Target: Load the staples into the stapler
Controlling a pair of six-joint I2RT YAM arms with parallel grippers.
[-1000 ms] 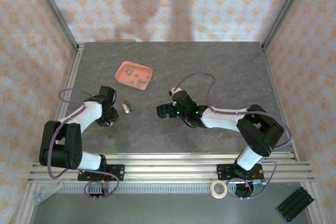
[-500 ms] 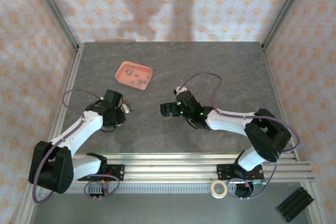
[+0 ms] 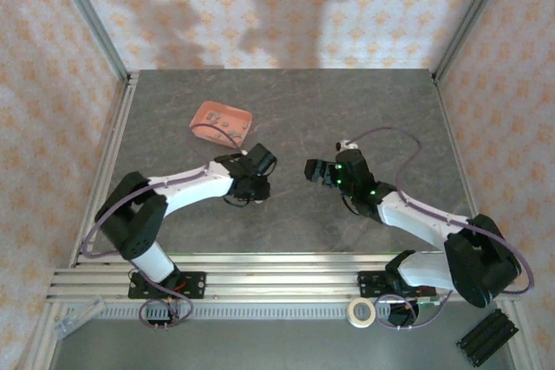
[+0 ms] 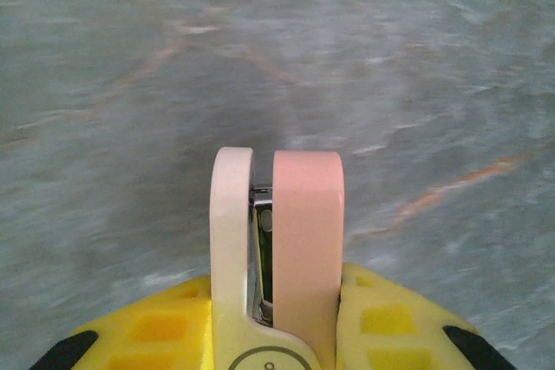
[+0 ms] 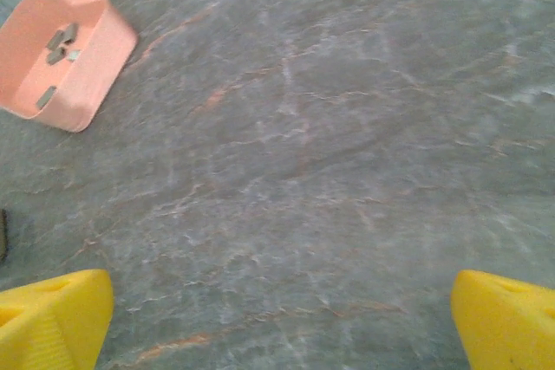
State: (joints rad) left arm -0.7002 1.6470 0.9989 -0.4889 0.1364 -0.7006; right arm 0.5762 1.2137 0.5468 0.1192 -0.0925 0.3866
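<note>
**A:** Where do we find the stapler [image 4: 303,231]?

**B:** In the left claw [image 4: 277,322], which is closed on it. The yellow pads [image 4: 381,327] press its white and pink sides, and the metal channel is a thin slit between them. Its rear end is cut off at the bottom of the left wrist view, and the worktop behind it is blurred.

**A:** And from above?

**B:** There the left claw [image 3: 257,166] sits near the middle of the worktop [image 3: 373,110]. Its body covers the stapler, so we cannot make it out.

**A:** The right claw [image 3: 314,171]?

**B:** Spread wide, holding nothing, facing the left one and a little apart from it. In its own view its fingers [image 5: 52,318] are yellow tips cut off at the bottom corners.

**A:** The staples [image 5: 57,42]?

**B:** Small grey bits in the tray [image 5: 87,84], toward the worktop's far left corner. We cannot count them surely. A dark sliver [image 5: 3,236] at that view's left edge is cut off, and we cannot tell what it is.
</note>
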